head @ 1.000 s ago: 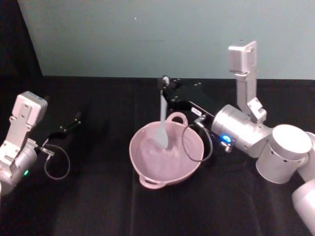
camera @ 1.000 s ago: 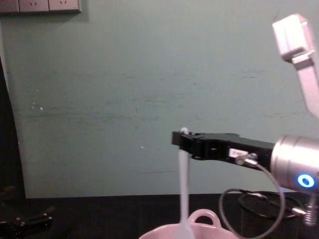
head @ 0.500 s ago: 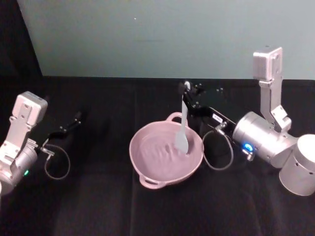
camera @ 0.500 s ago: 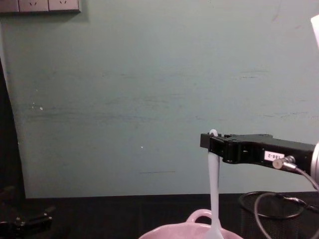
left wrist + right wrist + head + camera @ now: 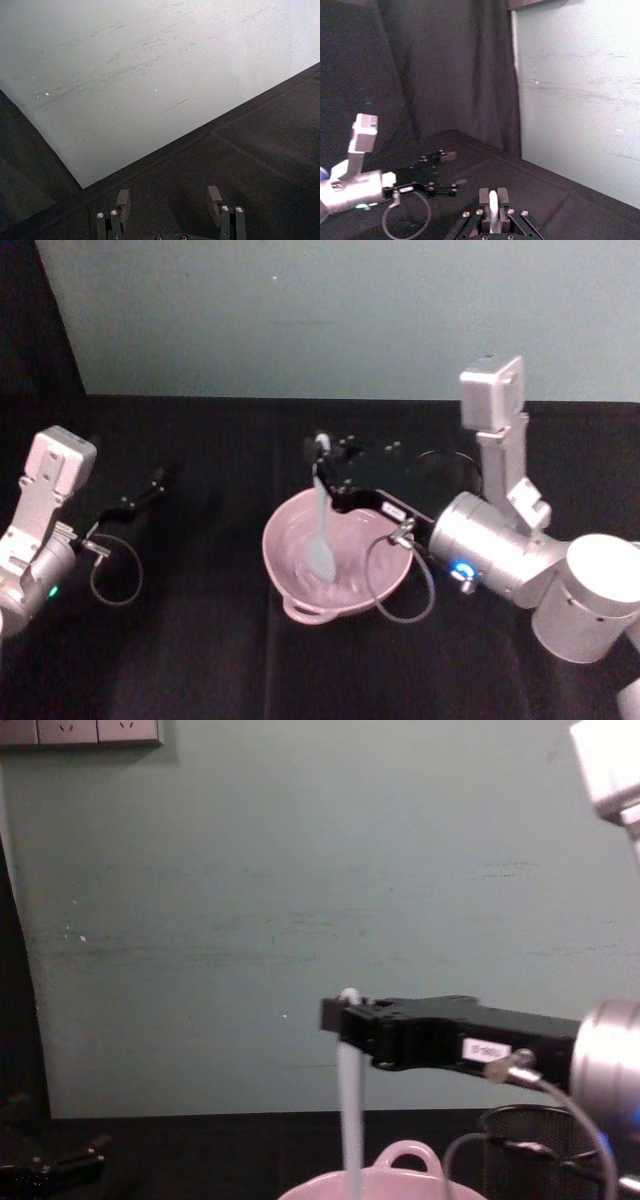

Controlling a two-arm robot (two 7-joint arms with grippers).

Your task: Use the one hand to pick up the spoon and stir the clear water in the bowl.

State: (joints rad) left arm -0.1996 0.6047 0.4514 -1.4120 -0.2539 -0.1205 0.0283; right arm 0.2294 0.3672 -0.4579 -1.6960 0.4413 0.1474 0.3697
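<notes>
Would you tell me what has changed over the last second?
The right gripper, still clamped on the spoon, swept it rightward inside the bowl, then back across to the left side. The bowl itself and the parked left gripper did not move.

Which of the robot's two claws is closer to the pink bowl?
The right. The right gripper hangs over the bowl, shut on the spoon whose head dips inside. The left gripper sits open, well off to the bowl's left.
</notes>
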